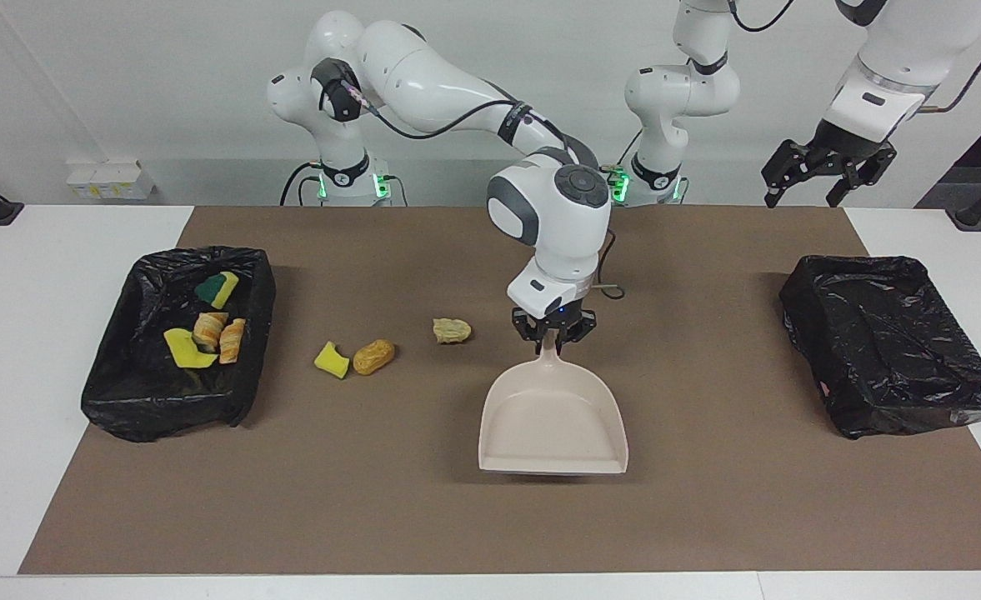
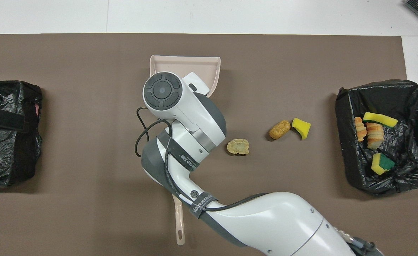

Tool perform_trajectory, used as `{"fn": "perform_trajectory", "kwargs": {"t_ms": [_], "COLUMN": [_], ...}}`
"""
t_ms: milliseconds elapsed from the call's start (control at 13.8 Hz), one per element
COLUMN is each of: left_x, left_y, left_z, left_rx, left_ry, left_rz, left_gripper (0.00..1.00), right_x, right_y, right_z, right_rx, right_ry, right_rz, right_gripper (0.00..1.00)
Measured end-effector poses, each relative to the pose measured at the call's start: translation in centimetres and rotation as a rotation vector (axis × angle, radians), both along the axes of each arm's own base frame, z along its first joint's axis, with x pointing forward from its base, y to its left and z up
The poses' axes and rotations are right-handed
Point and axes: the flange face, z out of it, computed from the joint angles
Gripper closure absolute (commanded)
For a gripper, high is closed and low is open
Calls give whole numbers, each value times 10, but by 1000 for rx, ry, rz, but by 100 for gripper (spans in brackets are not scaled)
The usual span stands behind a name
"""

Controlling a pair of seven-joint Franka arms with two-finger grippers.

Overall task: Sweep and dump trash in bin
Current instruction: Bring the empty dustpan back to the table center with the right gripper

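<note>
Right hand (image 1: 554,333): you'll see it shut tight on the dustpan (image 1: 553,425) handle, mid-counter; pan's mouth points away from the robots, over the brown mat (image 1: 707,517).
Left hand (image 1: 823,171): fingers spread wide, holding nothing, waiting up over the left arm's end of the counter.
Trash on mat: yellow sponge bit (image 1: 332,359) touching or nearly touching a brown bread lump (image 1: 373,356); pale crumpled lump (image 1: 452,331) between those and the pan handle.
Bin w/ trash (image 1: 123,392): right arm's end; sponge scraps + bread lumps inside.
2nd bin (image 1: 890,367): left arm's end.
Brush (image 2: 179,224): only the handle shows in the overhead view, rest under the right arm.
</note>
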Motion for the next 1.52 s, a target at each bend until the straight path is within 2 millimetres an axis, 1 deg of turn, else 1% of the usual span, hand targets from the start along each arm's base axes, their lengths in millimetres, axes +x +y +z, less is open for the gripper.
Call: {"fn": "perform_trajectory", "kwargs": {"t_ms": [145,289,506,651,723,796,1013,1085,1230,1375,1519], "left_x": [0,0,0,0,0,0,0,0,0,0,0], "left_y": [0,0,0,0,0,0,0,0,0,0,0], "left_z": [0,0,0,0,0,0,0,0,0,0,0], "left_rx": [0,0,0,0,0,0,0,0,0,0,0], "left_ry": [0,0,0,0,0,0,0,0,0,0,0], "left_rz": [0,0,0,0,0,0,0,0,0,0,0], "left_gripper": [0,0,0,0,0,0,0,0,0,0,0], "right_x": [-9,-17,-18,-18,-19,-19,-19,-18,-18,-14,-3], "right_y": [12,23,28,28,29,29,29,28,28,24,12], "right_z": [-3,-11,-29,-39,-41,-43,-43,-43,-42,-39,-24], "right_rx": [12,8,19,25,27,33,46,50,50,53,68], "right_ry": [8,18,45,67,74,82,93,96,96,91,73], "right_rz": [4,12,8,3,1,-2,-9,-12,-12,-19,-40], "right_gripper": [100,100,100,97,93,91,80,78,67,51,41]}}
